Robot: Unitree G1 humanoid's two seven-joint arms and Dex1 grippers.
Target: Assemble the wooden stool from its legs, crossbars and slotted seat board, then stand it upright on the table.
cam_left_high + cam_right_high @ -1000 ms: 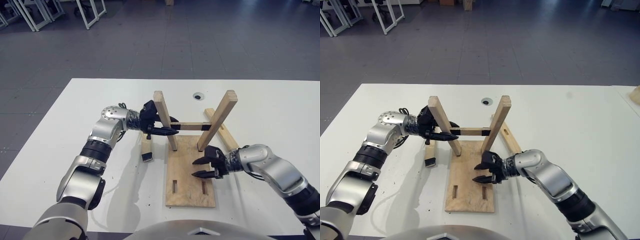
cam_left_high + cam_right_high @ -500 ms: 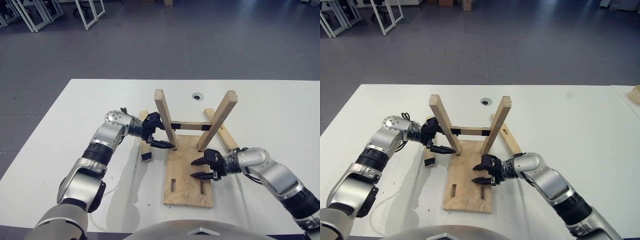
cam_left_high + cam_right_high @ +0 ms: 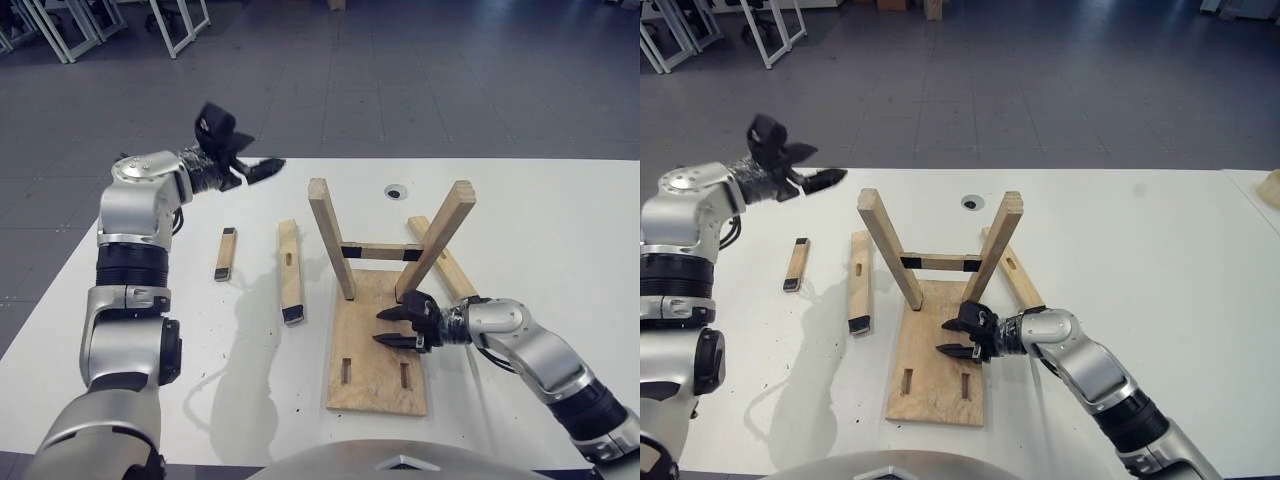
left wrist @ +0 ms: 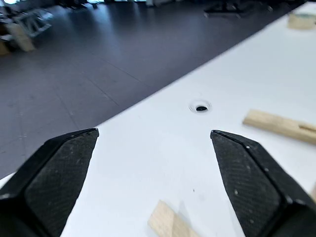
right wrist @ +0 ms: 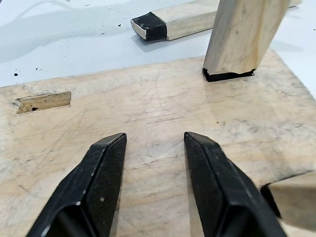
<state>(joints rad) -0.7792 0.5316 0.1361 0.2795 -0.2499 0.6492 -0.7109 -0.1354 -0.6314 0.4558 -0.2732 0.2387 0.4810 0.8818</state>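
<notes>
**Head view.** The board (image 3: 378, 350) lies flat by the table's (image 3: 560, 230) near edge, about midway along it. 2 legs stand in its far slots, leaning apart. The left leg (image 3: 331, 238) and the right leg (image 3: 436, 240) are joined by a crossbar (image 3: 380, 252) with black ends. The 2 near slots are open. A loose leg (image 3: 290, 271) lies just left of the board, and a short bar (image 3: 226, 254) lies farther left. A third leg (image 3: 450, 270) lies right of the board, partly hidden behind the right leg. A hole (image 3: 397, 190) sits near the far edge.

The left gripper (image 3: 255, 172) hangs high above the far edge, toward the left corner, with its fingers apart and nothing held. The right gripper (image 3: 395, 327) is low over the board's right side, beside the right leg's foot, also spread and holding nothing.

**Left wrist view.** The fingers (image 4: 59, 177) are spread wide with nothing between them. Beyond them are the white table (image 4: 148, 148), the hole (image 4: 201, 107) and a wood end (image 4: 279, 126) — I cannot tell which piece it is.

**Right wrist view.** The fingers (image 5: 101, 182) are parted just above the board (image 5: 148, 113). The left leg (image 5: 242, 37) sits in its slot with a black rim at the foot. Past the board's edge lies the black-tipped end of the loose leg (image 5: 168, 22). 1 open slot (image 5: 43, 101) shows.
</notes>
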